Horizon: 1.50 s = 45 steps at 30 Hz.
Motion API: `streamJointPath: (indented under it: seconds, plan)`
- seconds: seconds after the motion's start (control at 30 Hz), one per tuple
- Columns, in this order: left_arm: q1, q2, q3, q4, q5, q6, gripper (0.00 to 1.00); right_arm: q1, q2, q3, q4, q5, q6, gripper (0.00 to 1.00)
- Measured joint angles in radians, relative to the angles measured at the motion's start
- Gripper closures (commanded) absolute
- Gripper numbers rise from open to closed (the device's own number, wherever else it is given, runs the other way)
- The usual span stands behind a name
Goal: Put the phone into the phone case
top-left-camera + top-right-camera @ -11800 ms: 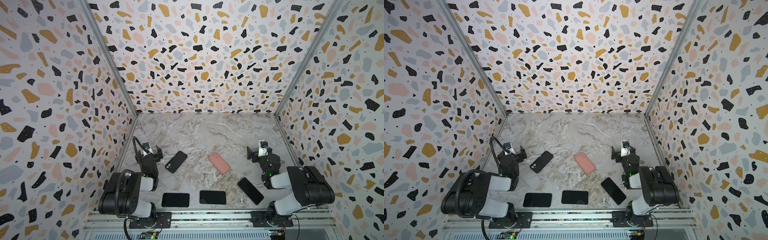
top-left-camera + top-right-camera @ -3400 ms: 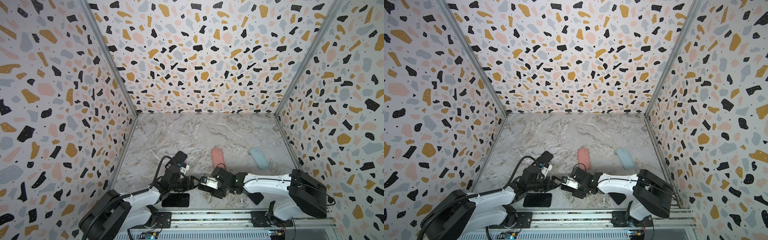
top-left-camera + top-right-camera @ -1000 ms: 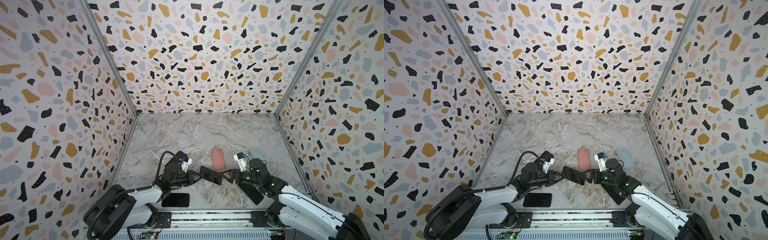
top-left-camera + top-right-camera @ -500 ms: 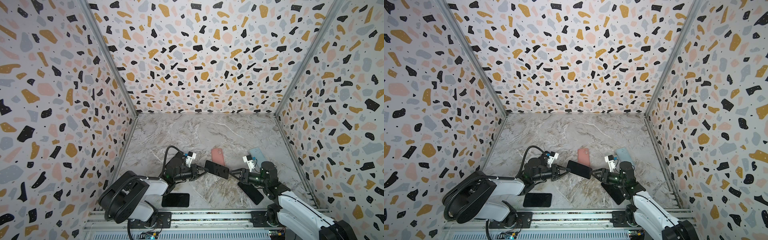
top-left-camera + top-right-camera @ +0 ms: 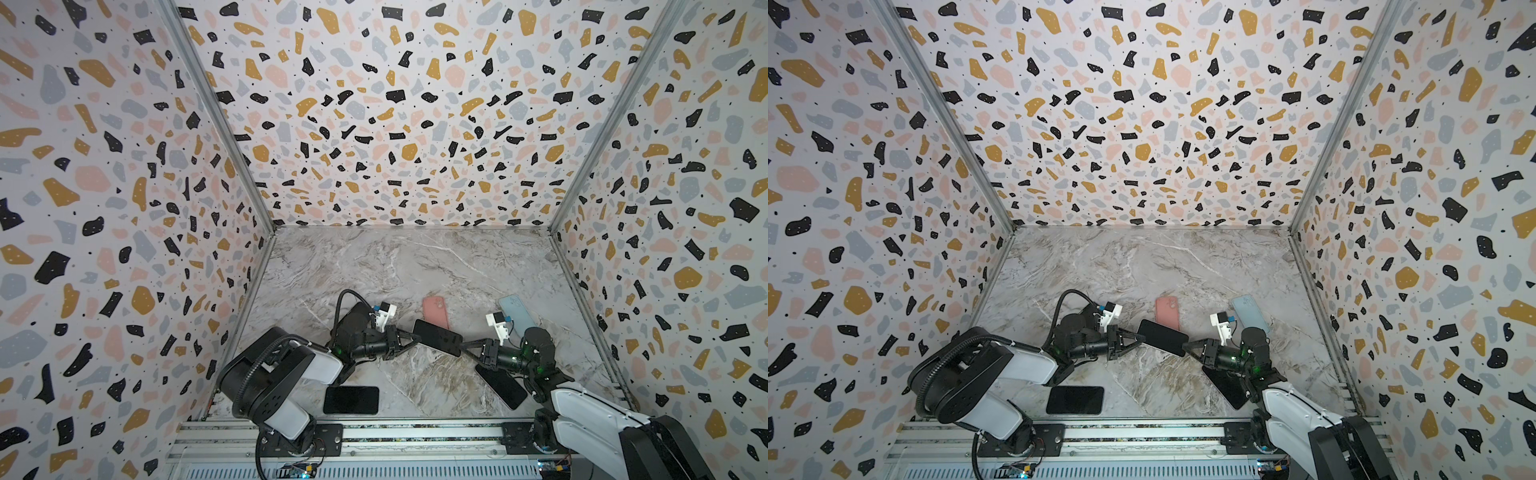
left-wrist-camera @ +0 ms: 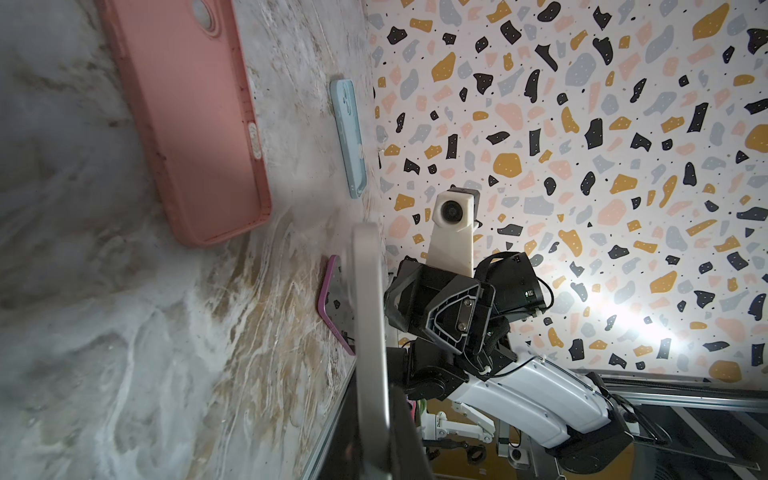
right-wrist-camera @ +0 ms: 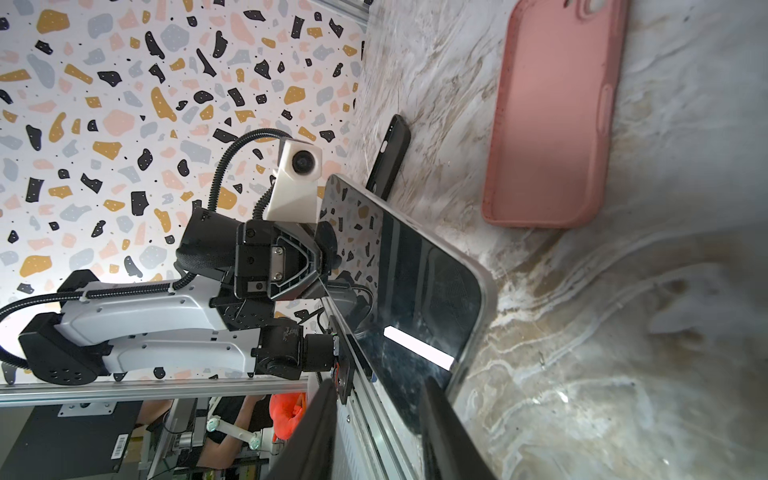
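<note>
Item 1, nearest, at the table's 7 o'clock: black phone (image 5: 351, 400), lying flat with its dark face up, just beside the left arm's base. Item 2, at 5 o'clock: dark phone with purple rim (image 5: 500, 386), flat, set at an angle, partly under the right arm. Item 3, the task's thing, a little toward 6 o'clock from the table's middle in both top views: phone (image 5: 437, 343) (image 5: 1163, 343), glass face upward, pale metal edge, held off the marble-patterned table (image 5: 374, 266) and spanning the gap between the two arms. Left gripper (image 5: 415, 340): clamped tight on the phone's 9 o'clock end. Right gripper (image 5: 464, 348): fingers (image 7: 453, 440) standing either side of the phone's 3 o'clock end, one over the glass, one beneath; they do not press on it. Item 4, just past the phone at its 12 o'clock: pink case (image 5: 435, 312), flat, hollow side up, camera opening at the far end. Item 5, at the pink case's 3 o'clock, well apart from it: pale blue case (image 5: 516, 316), flat, near the right wrist camera. Backdrop: terrazzo-print walls (image 5: 395, 124) on three sides.
</note>
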Motion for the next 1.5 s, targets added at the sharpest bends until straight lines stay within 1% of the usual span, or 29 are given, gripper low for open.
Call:
streamJointPath:
  seconds: [0.13,0.23,0.4,0.57,0.67,0.8,0.97,1.07,1.47,1.5]
  plan:
    - [0.0,0.02,-0.001,0.056,0.001,-0.036,1.0,-0.006,0.031,0.0,0.05,-0.004,0.008,0.65]
    - [0.0,0.024,-0.004,0.083,0.0,-0.059,1.0,-0.032,0.034,-0.001,0.072,-0.022,0.013,0.63]
    - [0.0,0.024,-0.006,0.121,0.001,-0.079,1.0,-0.108,-0.019,-0.033,0.072,-0.059,0.02,0.62]
    - [-0.001,0.024,-0.006,0.136,0.002,-0.084,1.0,-0.129,-0.056,-0.041,0.066,-0.076,0.027,0.6]
    - [-0.007,0.024,-0.006,0.143,0.001,-0.089,1.0,-0.131,-0.039,-0.041,0.097,-0.089,0.054,0.59]
    - [-0.018,0.024,-0.006,0.174,0.001,-0.107,1.0,-0.131,0.024,-0.041,0.175,-0.108,0.104,0.6]
    - [-0.026,0.027,-0.006,0.2,0.001,-0.122,1.0,-0.121,0.098,-0.043,0.303,-0.12,0.171,0.65]
    - [-0.033,0.037,-0.006,0.216,0.0,-0.131,1.0,-0.116,0.12,-0.043,0.359,-0.124,0.201,0.71]
    - [-0.041,0.045,-0.006,0.257,-0.008,-0.14,1.0,-0.117,0.134,-0.049,0.452,-0.122,0.282,0.92]
    - [-0.041,0.046,-0.006,0.254,-0.01,-0.137,0.99,-0.117,0.134,-0.049,0.457,-0.121,0.287,0.94]
